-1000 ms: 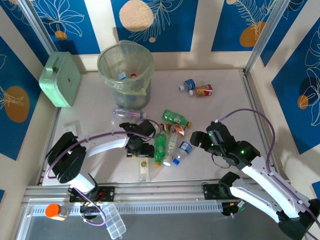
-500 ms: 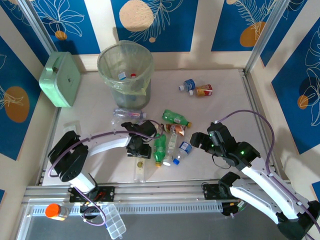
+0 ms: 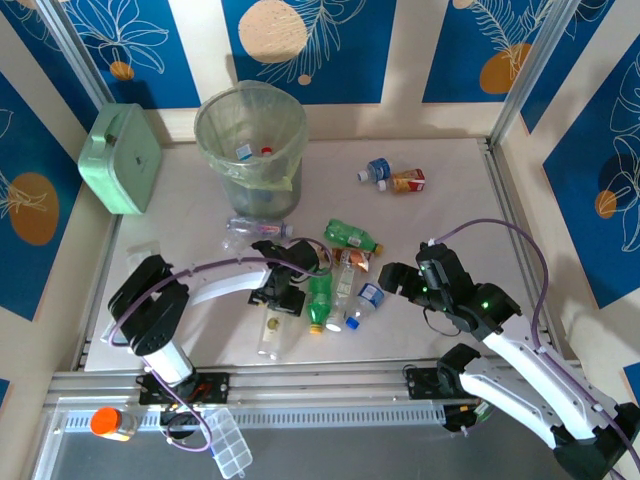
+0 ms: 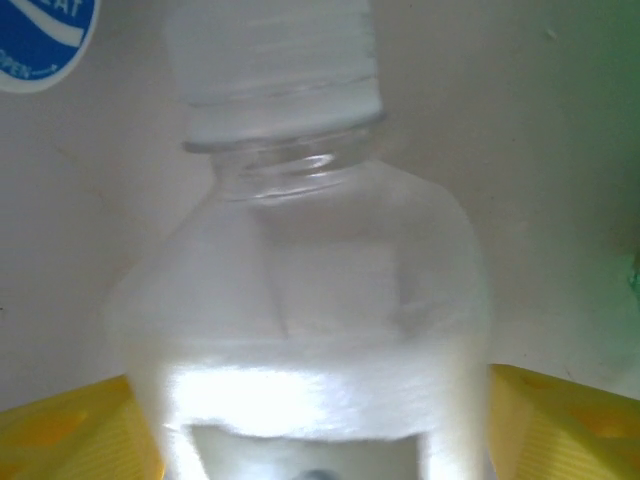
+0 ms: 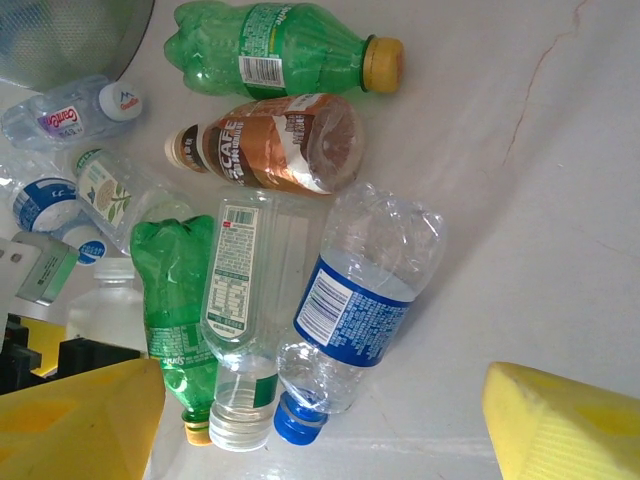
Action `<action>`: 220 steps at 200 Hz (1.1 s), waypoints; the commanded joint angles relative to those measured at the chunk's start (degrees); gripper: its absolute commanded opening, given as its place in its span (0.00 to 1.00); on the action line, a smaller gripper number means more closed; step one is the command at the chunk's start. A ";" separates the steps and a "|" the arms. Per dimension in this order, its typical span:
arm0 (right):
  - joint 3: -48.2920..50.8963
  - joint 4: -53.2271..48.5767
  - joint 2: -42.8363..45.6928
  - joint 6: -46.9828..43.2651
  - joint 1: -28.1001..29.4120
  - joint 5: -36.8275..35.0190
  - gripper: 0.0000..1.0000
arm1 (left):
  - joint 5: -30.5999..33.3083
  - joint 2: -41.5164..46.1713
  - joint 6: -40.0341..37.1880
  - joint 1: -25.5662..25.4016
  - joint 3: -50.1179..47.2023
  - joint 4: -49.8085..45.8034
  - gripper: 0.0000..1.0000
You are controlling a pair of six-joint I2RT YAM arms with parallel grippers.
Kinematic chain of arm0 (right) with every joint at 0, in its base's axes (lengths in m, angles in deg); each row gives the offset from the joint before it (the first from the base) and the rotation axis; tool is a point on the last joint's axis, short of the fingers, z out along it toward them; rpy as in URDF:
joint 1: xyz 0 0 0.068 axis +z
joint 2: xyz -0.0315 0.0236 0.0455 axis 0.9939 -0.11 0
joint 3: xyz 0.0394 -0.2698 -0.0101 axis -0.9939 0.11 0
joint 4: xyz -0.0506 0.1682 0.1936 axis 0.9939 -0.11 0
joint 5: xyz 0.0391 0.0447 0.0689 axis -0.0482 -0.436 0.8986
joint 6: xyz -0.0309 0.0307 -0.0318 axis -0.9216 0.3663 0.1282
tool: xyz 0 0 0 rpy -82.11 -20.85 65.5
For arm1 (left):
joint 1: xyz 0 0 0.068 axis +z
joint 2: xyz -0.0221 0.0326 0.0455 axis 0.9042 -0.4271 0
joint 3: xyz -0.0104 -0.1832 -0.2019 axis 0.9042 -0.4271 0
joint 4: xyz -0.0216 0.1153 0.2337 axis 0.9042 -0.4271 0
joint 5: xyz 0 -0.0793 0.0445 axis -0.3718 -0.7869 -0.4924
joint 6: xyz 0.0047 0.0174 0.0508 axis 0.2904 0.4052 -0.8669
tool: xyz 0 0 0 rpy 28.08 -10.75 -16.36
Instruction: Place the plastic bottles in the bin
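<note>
The table [image 3: 450, 200] carried the bin [image 3: 262, 185] at its far left. The plastic bottles [image 3: 345, 285] lay clustered mid-table, some right beside it. The right end effector [image 3: 392, 276] hung released and empty. The left end effector [image 3: 278, 298] straddled a clear white-capped bottle [image 4: 310, 300]; it was not clenched. A square squeeze below the shoulder was probably needed, since thin plastic likely slips.

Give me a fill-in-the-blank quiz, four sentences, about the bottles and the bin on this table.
In the right wrist view, the green bottle above the brown bottle has a ___ cap.
The bottle with the blue label has a ___ cap.
The clear bottle in the left wrist view has a ___ cap.
In the top view, the bin stands to the ___ of the mint-green box.
Missing words: yellow, blue, white, right.
</note>
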 commanded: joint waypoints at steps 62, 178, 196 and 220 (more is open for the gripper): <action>2.94 2.01 0.16 -0.55 -0.65 1.88 0.83 | 0.19 6.82 4.03 -5.51 -2.96 -4.36 0.77; 3.50 1.87 0.94 -0.55 -1.54 2.22 0.83 | 1.92 6.84 2.69 -5.95 -6.50 -0.01 0.58; 3.08 1.84 0.94 -0.54 -1.54 2.37 0.83 | 1.96 7.84 2.80 -5.95 -6.43 -0.35 0.54; 2.84 2.14 0.86 -0.79 -1.54 2.63 0.82 | 2.30 9.73 2.80 -5.95 -6.08 -1.21 0.53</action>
